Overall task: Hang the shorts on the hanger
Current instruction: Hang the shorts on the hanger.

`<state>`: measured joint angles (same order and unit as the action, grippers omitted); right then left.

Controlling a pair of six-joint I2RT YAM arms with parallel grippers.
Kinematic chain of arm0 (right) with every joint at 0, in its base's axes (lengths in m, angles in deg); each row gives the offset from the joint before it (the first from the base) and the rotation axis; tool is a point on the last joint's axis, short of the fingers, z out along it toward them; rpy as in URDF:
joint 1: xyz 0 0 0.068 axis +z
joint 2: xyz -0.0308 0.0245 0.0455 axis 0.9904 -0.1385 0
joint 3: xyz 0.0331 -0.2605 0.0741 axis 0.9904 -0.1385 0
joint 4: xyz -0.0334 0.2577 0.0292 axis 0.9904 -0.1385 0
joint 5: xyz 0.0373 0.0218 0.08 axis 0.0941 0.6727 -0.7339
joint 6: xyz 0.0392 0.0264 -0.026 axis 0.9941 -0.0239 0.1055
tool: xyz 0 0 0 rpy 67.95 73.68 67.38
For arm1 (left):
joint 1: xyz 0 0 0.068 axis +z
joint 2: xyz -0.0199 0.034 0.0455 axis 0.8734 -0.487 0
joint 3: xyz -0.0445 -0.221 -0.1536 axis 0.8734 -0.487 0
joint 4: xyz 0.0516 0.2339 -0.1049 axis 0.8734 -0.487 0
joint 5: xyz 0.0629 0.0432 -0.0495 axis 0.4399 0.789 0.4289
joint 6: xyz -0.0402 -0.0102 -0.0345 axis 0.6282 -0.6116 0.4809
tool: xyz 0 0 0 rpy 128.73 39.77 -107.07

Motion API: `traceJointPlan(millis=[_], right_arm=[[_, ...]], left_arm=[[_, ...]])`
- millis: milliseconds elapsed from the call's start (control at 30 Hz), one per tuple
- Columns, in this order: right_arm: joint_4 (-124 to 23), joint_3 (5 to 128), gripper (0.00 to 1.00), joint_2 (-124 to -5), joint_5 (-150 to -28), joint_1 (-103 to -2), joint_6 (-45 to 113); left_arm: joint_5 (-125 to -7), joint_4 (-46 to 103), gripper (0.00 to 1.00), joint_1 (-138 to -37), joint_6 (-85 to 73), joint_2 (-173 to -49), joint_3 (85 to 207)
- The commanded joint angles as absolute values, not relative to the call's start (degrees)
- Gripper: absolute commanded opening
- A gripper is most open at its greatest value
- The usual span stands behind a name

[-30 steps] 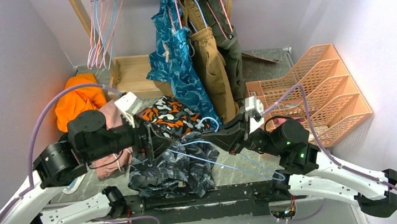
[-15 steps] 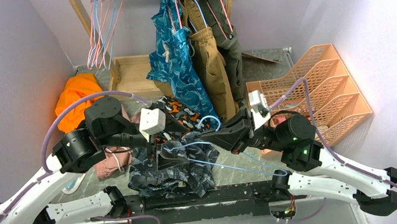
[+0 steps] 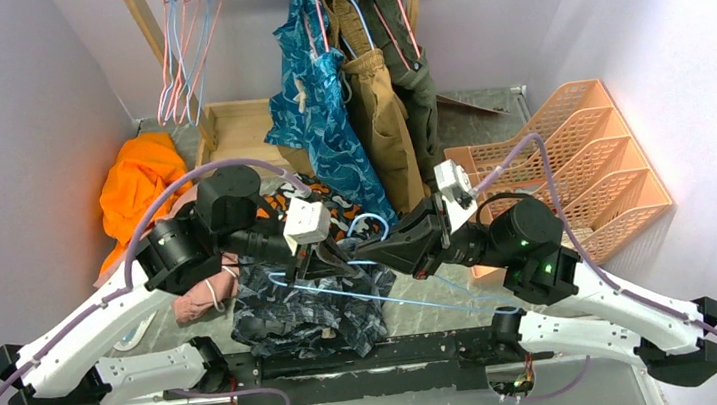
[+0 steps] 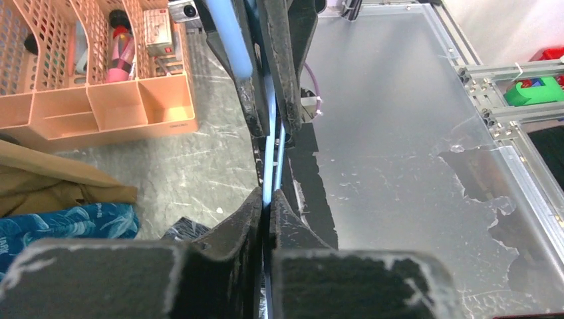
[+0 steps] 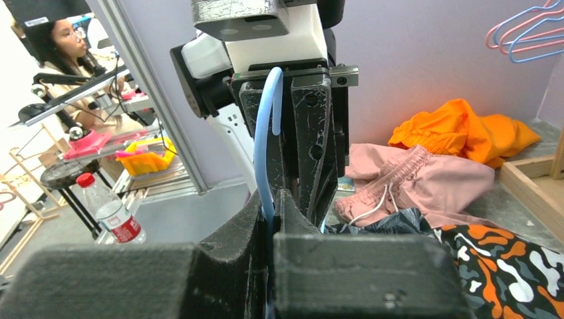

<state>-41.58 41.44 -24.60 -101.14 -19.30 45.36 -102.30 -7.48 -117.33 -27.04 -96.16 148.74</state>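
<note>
The light-blue wire hanger (image 3: 394, 293) is held above the table between both arms, over the pile. My left gripper (image 3: 341, 262) is shut on its wire, which runs between the closed jaws in the left wrist view (image 4: 269, 196). My right gripper (image 3: 372, 251) faces it, almost tip to tip, and is also shut on the hanger (image 5: 266, 133), pinching the wire at its fingertips (image 5: 273, 199). The dark shorts (image 3: 291, 315) with the grey streaky print lie crumpled on the table under the hanger. A corner of them (image 5: 392, 222) shows in the right wrist view.
Black-orange-white shorts (image 3: 341, 214) and pink shorts (image 3: 198, 290) lie beside the dark ones, with an orange garment (image 3: 136, 176) at the far left. Garments on hangers (image 3: 343, 93) hang at the back, by a wooden box (image 3: 237, 135). A peach rack (image 3: 571, 160) stands at the right.
My left arm swung right and toward me to the hanger, and its open gripper closed on the wire. My right gripper kept hold of the hanger and shifted slightly left.
</note>
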Motion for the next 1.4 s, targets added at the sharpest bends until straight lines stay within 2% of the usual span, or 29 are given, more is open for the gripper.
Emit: traceJointPlan(millis=[0, 33, 67, 100, 133, 167, 267, 400, 667, 867, 1033, 1300, 1367], right_arm=[[-46.9, 45.5, 0.0, -24.3, -99.4, -19.3, 44.0], [-50.0, 47.0, 0.0, -24.7, -98.2, -19.3, 43.4], [-53.9, 49.4, 0.14, -25.3, -97.3, -19.3, 42.4], [-58.0, 51.8, 0.22, -26.0, -96.5, -19.3, 41.7], [-62.4, 54.0, 0.35, -26.8, -95.9, -19.3, 40.3], [-66.4, 56.1, 0.42, -27.6, -95.4, -19.3, 39.3], [-75.7, 60.6, 0.53, -29.4, -94.9, -19.4, 37.3], [-84.6, 64.1, 0.57, -31.5, -94.2, -19.3, 35.4], [-88.4, 66.6, 0.57, -35.1, -96.9, -19.4, 34.9], [-90.0, 69.1, 0.48, -37.8, -97.7, -19.4, 33.7], [-88.2, 68.5, 0.48, -37.2, -98.0, -19.4, 33.3], [-88.2, 67.5, 0.21, -38.7, -99.9, -19.4, 33.2], [-88.2, 67.4, 0.09, -38.8, -99.9, -19.3, 32.9]], left_arm=[[-101.1, -6.5, 0.07, -117.5, -27.5, -94.8, 148.6], [-99.7, -6.9, 0.07, -117.5, -27.2, -94.4, 148.6], [-98.5, -7.6, 0.07, -117.5, -27.1, -94.1, 148.6], [-97.5, -8.3, 0.07, -117.6, -27.1, -93.9, 148.7], [-96.7, -8.9, 0.07, -117.6, -27.1, -93.6, 149.1], [-96.2, -9.3, 0.07, -117.5, -27.1, -93.4, 149.3], [-95.7, -9.8, 0.07, -117.5, -26.9, -92.6, 149.6], [-96.1, -10.7, 0.07, -117.6, -27.3, -92.0, 149.9], [-96.3, -16.2, 0.07, -117.5, -28.4, -94.9, 153.0], [-96.0, -16.1, 0.07, -117.5, -28.3, -95.2, 153.2], [-95.4, -16.7, 0.07, -117.5, -28.8, -95.5, 153.0], [-94.5, -15.2, 0.07, -117.5, -28.5, -95.2, 152.5], [-94.1, -15.1, 0.07, -117.5, -28.5, -95.2, 152.5]])
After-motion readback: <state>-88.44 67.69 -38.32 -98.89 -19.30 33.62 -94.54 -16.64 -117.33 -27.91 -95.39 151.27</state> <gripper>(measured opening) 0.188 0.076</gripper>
